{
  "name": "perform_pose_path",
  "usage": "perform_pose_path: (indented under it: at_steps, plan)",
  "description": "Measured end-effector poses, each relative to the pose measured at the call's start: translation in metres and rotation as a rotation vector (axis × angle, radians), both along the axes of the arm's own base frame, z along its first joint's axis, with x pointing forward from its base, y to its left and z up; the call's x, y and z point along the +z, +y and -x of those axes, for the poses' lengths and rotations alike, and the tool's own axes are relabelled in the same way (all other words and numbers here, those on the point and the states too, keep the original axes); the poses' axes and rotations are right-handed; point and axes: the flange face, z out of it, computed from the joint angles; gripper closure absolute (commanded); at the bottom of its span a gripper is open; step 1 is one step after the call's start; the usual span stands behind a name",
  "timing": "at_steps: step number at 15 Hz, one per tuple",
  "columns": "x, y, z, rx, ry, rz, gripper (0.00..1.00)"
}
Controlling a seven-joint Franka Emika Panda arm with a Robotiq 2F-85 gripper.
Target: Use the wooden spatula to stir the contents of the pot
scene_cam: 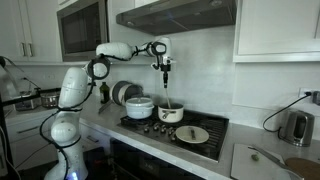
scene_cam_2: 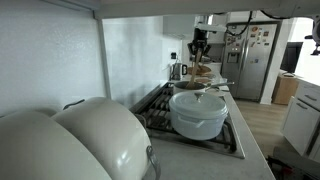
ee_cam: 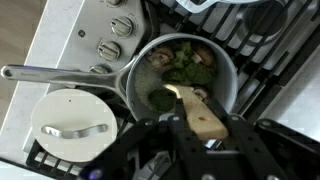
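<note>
A: State of the claw (scene_cam: 165, 68)?
B: Clenched on the wooden spatula (scene_cam: 167, 88), gripped near the top end, hung upright beneath the fingers.
A: Lower end of it?
B: Straight below the claw, down inside the pot (scene_cam: 171, 112). From the wrist, seen among green and brownish pieces. Cannot tell whether touching the bottom.
A: Surface under the claw?
B: Black cooktop (scene_cam: 215, 125) with grates, steel front strip with knobs (ee_cam: 115, 38), pale counter (scene_cam: 105, 124) around it.
A: Other things on it?
B: Larger white pot (scene_cam: 140, 106) below the claw on the arm's base side, just beside the small one. Loose pot lid (scene_cam: 192, 134) below and toward the cooktop's front edge, near the pot.
A: Room?
B: Kitchen. Range hood (scene_cam: 185, 12) above the claw, white cabinets (scene_cam: 275, 30) on either side, built-in microwave (scene_cam: 82, 28) up on the arm's side. Kettle (scene_cam: 296, 126) well apart from the claw, on the counter. Steel fridge (scene_cam_2: 255, 60) beyond the claw in an exterior view.
</note>
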Motion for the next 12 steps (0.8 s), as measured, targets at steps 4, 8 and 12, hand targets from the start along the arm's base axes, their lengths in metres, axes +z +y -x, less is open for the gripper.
perform_pose_path:
  at_steps: [4, 8, 12]
  plan:
    - [-0.0013, -0.0102, 0.0009, -0.017, 0.005, 0.004, 0.93]
    - [-0.0079, -0.0114, 0.0039, -0.019, 0.042, 0.005, 0.93]
    - [-0.006, -0.0063, 0.0064, -0.01, 0.05, 0.004, 0.93]
